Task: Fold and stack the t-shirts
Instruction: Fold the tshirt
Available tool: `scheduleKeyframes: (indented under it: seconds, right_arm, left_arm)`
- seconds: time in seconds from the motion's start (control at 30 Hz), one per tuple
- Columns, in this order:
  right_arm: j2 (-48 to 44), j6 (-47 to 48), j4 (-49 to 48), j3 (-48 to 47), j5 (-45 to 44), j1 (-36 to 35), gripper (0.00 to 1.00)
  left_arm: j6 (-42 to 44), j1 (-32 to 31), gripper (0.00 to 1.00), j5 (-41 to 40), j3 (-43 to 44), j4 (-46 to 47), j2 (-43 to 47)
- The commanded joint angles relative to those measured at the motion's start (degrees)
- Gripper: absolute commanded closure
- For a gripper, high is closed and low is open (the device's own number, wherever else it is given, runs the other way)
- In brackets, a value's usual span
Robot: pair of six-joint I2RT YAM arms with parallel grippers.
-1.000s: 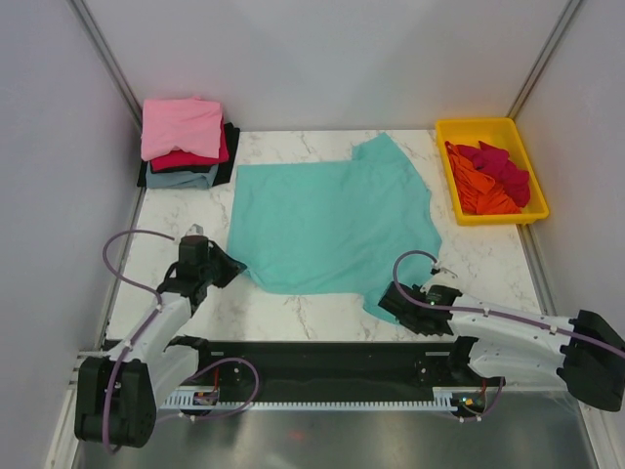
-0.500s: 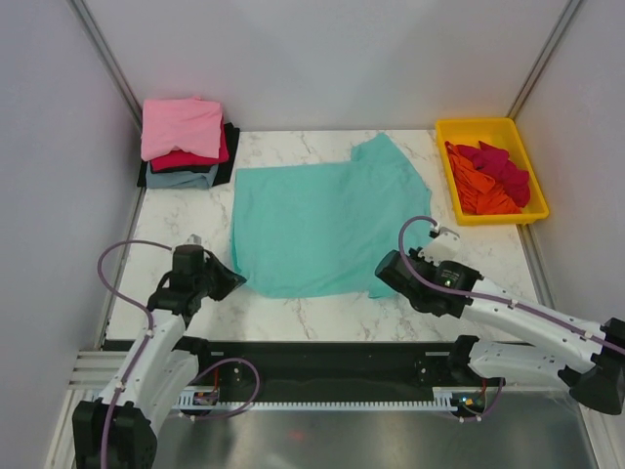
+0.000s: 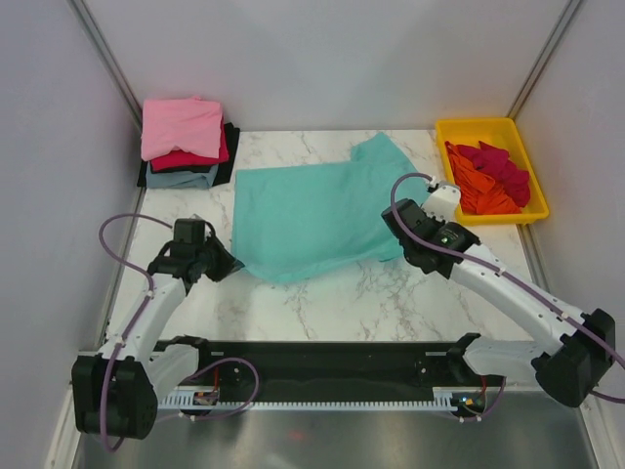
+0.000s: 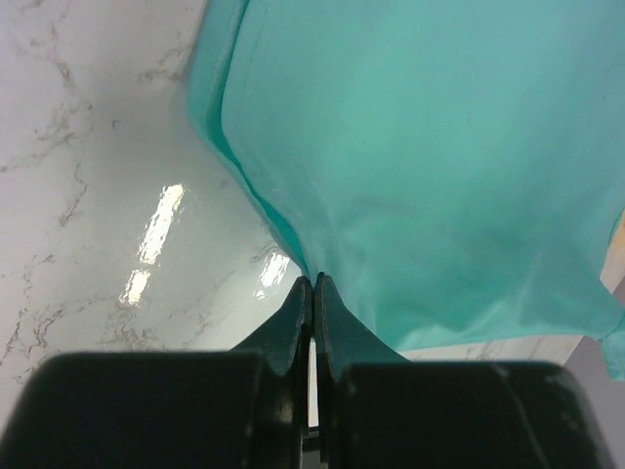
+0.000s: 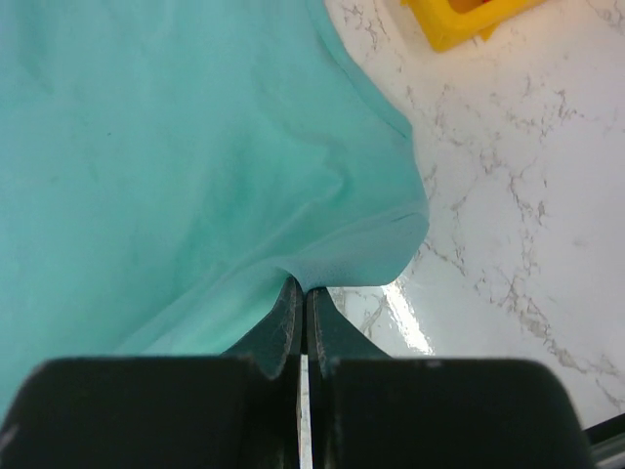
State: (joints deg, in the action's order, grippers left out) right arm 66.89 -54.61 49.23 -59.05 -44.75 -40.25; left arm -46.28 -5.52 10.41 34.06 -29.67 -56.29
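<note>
Two hands are holding the near hem of the teal t-shirt (image 3: 312, 210), apparently partway through a fold.

The left hand (image 4: 312, 285) is clamping the near-left corner, fingers pressed together on the cloth. The right hand (image 5: 303, 291) is gripping the near-right corner the same way. The shirt is lying spread across the middle of the marble surface (image 3: 332, 308). A folded stack (image 3: 184, 142) is sitting at the far left, and loose shirts (image 3: 493, 176) are waiting in the yellow tray (image 3: 474, 123) at the far right. To fold well, both corners should be travelling level and together toward the far hem. The cloth between them should be staying taut so no crease is forming, and edge should be meeting edge before either hand is letting go.
</note>
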Motion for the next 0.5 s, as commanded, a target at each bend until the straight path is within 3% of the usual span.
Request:
scheduleKeyframes:
  seconds: [0.0, 0.47]
  right_arm:
    - [2.9, 9.2, -6.0, -4.3, 0.6, 2.5, 1.0]
    - [16.2, 19.3, -16.2, -10.4, 10.0, 12.5, 1.0]
  left_arm:
    - [3.9, 0.8, 0.98, -1.4, 5.0, -0.6, -2.9]
    - [7.7, 3.1, 0.98, -2.6, 15.8, 0.0, -20.0]
